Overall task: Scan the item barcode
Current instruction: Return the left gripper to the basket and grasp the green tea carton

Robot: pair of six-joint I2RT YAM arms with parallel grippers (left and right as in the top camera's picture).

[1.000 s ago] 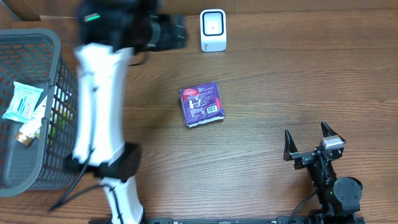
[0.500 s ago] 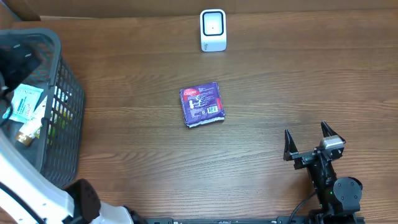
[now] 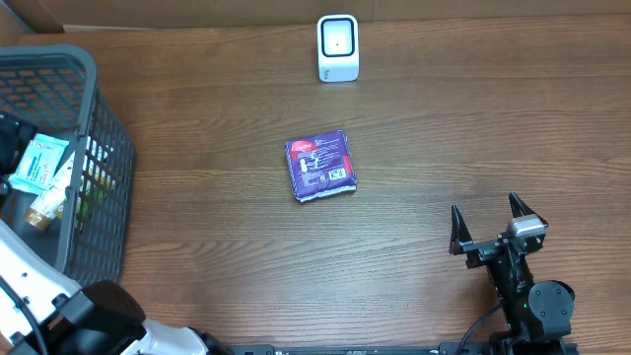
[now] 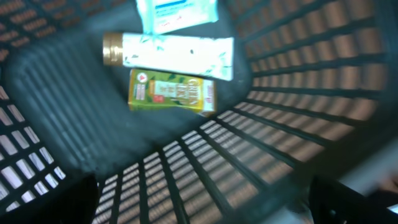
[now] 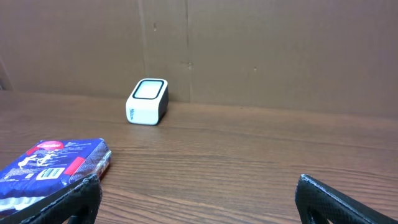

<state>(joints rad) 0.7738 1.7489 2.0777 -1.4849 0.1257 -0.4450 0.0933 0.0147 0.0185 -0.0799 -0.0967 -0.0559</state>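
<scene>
Honestly, left end effector (image 4: 211, 208) and right end effector (image 3: 488, 229) are gaping open, empty; tube (image 4: 180, 50) and green box (image 4: 171, 92) below the left are touching, risking a double-grab.

Ahead of the right gripper (image 3: 485, 209) and to its left lies the pack of sanitary pads; the barcode scanner (image 3: 337, 47) stands farther ahead, behind it. Below the left gripper (image 4: 208, 202), in the basket (image 3: 106, 148), a tube (image 4: 177, 50) lies between what may be a wipes pack (image 4: 177, 12) and a box (image 4: 171, 92)
</scene>
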